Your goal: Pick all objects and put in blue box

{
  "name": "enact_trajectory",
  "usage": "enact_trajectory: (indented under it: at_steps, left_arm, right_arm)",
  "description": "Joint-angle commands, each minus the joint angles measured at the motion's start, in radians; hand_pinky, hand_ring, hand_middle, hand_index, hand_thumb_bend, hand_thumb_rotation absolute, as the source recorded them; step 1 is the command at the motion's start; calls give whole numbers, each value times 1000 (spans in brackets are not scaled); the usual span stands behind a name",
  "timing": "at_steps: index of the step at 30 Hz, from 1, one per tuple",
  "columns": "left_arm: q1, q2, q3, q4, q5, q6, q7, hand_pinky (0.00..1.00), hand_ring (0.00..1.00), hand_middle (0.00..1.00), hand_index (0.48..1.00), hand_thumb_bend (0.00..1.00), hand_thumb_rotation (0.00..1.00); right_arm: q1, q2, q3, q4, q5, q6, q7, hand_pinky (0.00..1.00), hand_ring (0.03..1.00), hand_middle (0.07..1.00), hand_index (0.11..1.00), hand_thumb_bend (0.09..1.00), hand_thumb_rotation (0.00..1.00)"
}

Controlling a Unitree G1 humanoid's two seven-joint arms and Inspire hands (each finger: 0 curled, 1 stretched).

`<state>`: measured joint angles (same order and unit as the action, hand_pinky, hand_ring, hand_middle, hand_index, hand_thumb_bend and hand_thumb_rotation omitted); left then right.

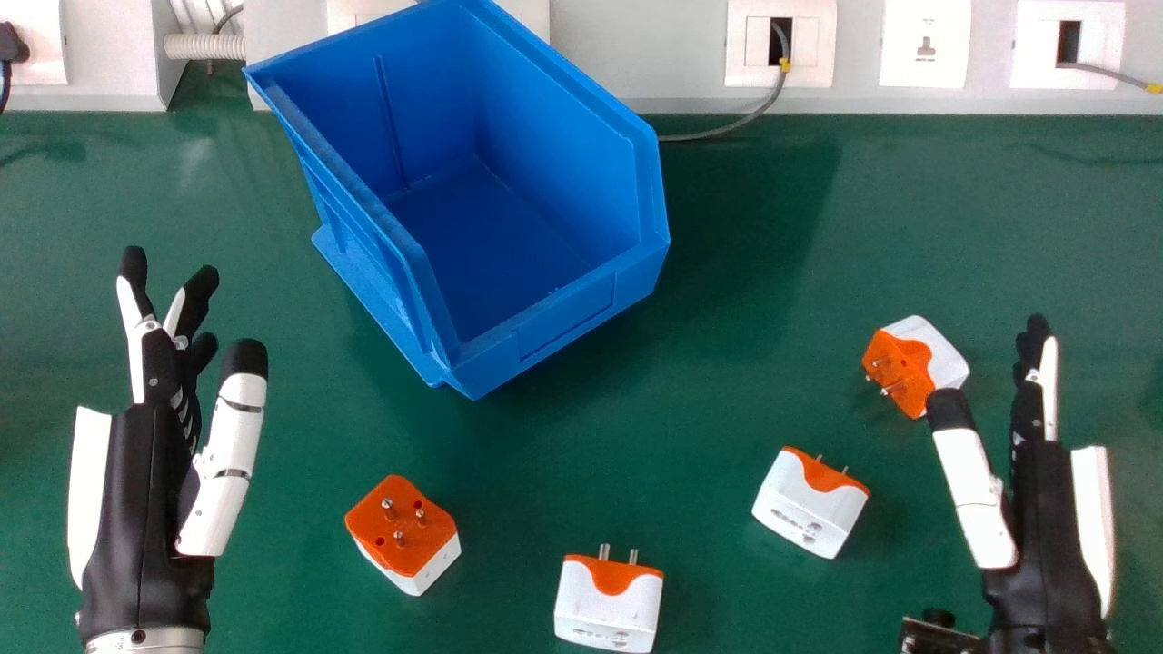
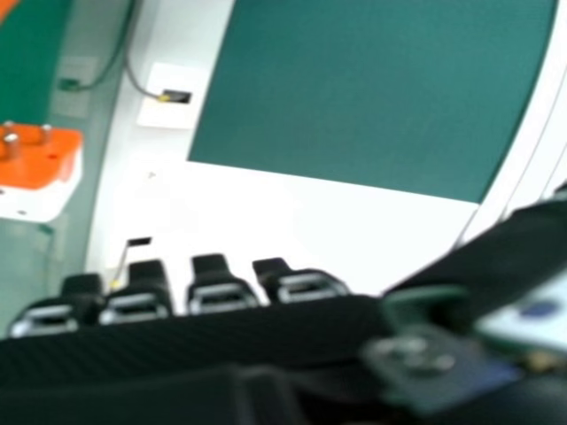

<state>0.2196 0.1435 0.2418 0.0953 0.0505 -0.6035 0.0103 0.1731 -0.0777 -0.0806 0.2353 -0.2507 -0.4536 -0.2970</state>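
Blue plastic marks the box (image 1: 568, 318) in the head view, standing at an angle at the back of the green table (image 1: 727, 363), with four orange-and-white plugs outside it: the left plug (image 1: 404, 536), the middle plug (image 1: 609, 604), the right plug (image 1: 809, 504) and the far right plug (image 1: 940, 363). Both the left hand (image 1: 136, 490) and the right hand (image 1: 1040, 518) are released, fingers extended. I'd start with the far right plug, thumb one side, fingers the other, gripping its smooth white body clear of the pins, then lift it over the box's low front lip before letting go. The right thumb overlaps that plug; whether they touch, I can't tell. A metal piece (image 1: 940, 636) by the right wrist is cut off. In the right hand view, the border crops one plug, pins showing; which one is unclear, and the knuckles blur into darkness.
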Motion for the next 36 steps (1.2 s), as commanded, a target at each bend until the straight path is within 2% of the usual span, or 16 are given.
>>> enact_trajectory:
  at_steps: [1, 3, 6, 9, 14, 17, 21, 22, 25, 26, 31, 33, 36]
  left_arm:
    - [-6, 14, 4, -8, 5, -24, 6, 893, 947, 941, 912, 376, 828]
    - [-7, 14, 3, -8, 3, -22, 5, 897, 948, 944, 914, 388, 825]
    - [-7, 12, 3, -5, 9, -25, 8, 893, 944, 943, 910, 402, 823]
    - [0, 9, 2, -11, 7, -21, 8, 890, 945, 944, 911, 441, 818]
    - [6, 6, 0, -12, 7, -28, 8, 893, 944, 943, 914, 425, 822]
    - [10, 2, -3, -16, 11, -32, 11, 903, 953, 949, 921, 446, 820]
    - [16, 1, -5, -21, 16, -34, 12, 911, 957, 952, 923, 413, 829]
    - [17, 3, -5, -20, 14, -36, 10, 915, 958, 954, 925, 414, 837]
    - [21, 4, -4, -21, 19, -40, 13, 930, 964, 955, 931, 405, 849]
    - [22, 5, -3, -20, 26, -44, 17, 930, 964, 953, 930, 405, 852]
    - [29, 6, -5, -30, 4, -39, 6, 929, 962, 952, 931, 418, 840]
    - [31, 6, -4, -33, 1, -37, 5, 934, 962, 952, 930, 445, 838]
    - [36, 6, -4, -39, -1, -32, 4, 947, 965, 954, 933, 416, 840]
  right_arm:
    - [4, 2, 1, -24, -14, -21, -18, 1000, 1000, 1000, 1000, 582, 1000]
    - [5, 2, 3, -25, -16, -20, -20, 998, 1000, 1000, 1000, 579, 1000]
    - [8, -1, 5, -23, -15, -25, -21, 1000, 1000, 1000, 1000, 590, 1000]
    - [9, -3, 5, -27, -16, -23, -19, 1000, 1000, 1000, 1000, 591, 1000]
    - [16, -12, 10, -32, -23, -31, -8, 1000, 1000, 1000, 1000, 575, 1000]
    - [24, -33, 25, -24, -66, -59, -15, 991, 1000, 1000, 1000, 558, 1000]
    - [35, -61, 49, -13, -143, -80, -36, 949, 998, 1000, 995, 533, 1000]
    - [35, -66, 55, -6, -160, -85, -45, 941, 997, 1000, 994, 552, 1000]
    - [32, -83, 70, 17, -209, -104, -73, 921, 993, 1000, 996, 629, 971]
    - [33, -89, 75, 16, -224, -103, -78, 923, 995, 1000, 998, 640, 960]
    - [25, -128, 101, 17, -312, -76, -106, 904, 981, 994, 986, 657, 827]
    - [22, -140, 111, 11, -345, -46, -108, 875, 961, 977, 968, 692, 801]
    - [15, -154, 124, 8, -383, -4, -115, 814, 929, 952, 941, 716, 776]
